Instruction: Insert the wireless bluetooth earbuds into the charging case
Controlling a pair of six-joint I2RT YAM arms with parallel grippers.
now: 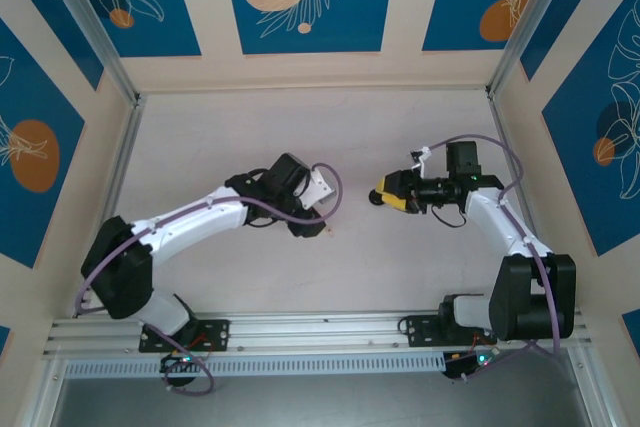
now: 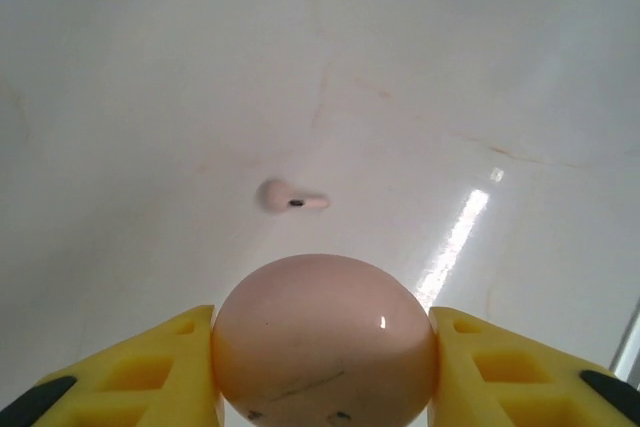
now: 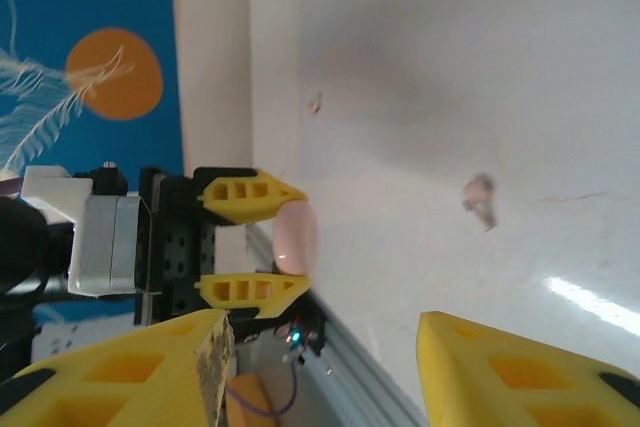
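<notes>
Earbuds, two by my count, lie loose on the tabletop, one earbud and the other earbud well apart, while my left claw, arm stretched inward, clamps the single charging case and my right claw, rolled sideways, gapes wide, empty.

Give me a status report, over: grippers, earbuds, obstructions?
Left gripper shut on pink charging case. Right gripper open, empty. One earbud and second earbud loose on table, not inserted. No obstruction seen.
</notes>
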